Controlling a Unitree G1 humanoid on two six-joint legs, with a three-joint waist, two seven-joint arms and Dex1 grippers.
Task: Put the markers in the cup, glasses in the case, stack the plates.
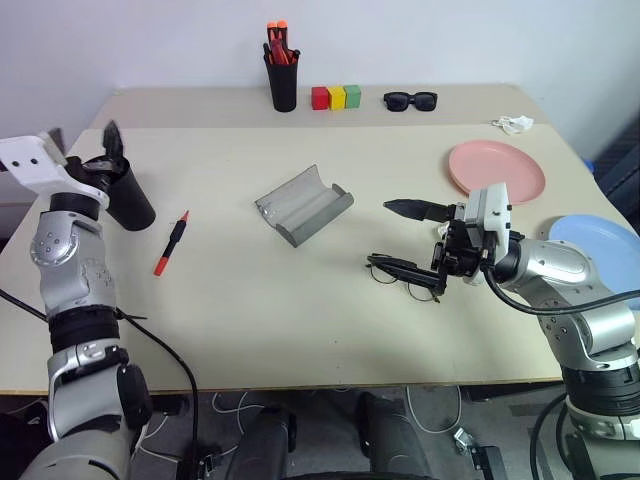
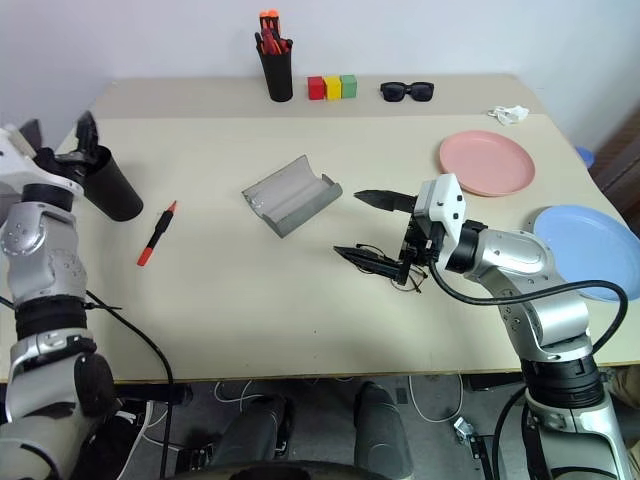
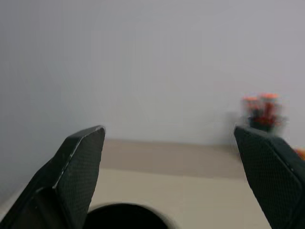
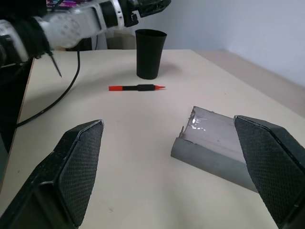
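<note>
On a beige table (image 1: 300, 330), the left gripper (image 1: 85, 150) hangs above the cup (image 1: 128, 198) at the 9 o'clock edge, its two black fingers spread wide and holding nothing; the left wrist view shows the cup's dark rim just below the parted fingertips (image 3: 81, 162). A marker (image 1: 171, 243) lies flat on the table just at 3 o'clock of the cup, apart from it. Near the table's centre the case (image 1: 303, 205) lies open, its hollow halves facing up. The right gripper (image 1: 395, 236) points toward 9 o'clock with its jaws spread wide and empty, over the glasses (image 1: 405, 278), which rest on the table at 4 o'clock of the case; whether the lower finger touches the frame cannot be told. The pink plate (image 1: 497, 171) sits at 2 o'clock, and the blue plate (image 1: 600, 250) lies at 3 o'clock by the table's edge, the two plates side by side and unstacked. Along the 12 o'clock edge stand a pen holder (image 1: 282, 72) with orange-capped markers, three coloured blocks (image 1: 336, 97) in a row, black sunglasses (image 1: 411, 100) and, farther toward 1 o'clock, a crumpled white scrap (image 1: 513, 124).
</note>
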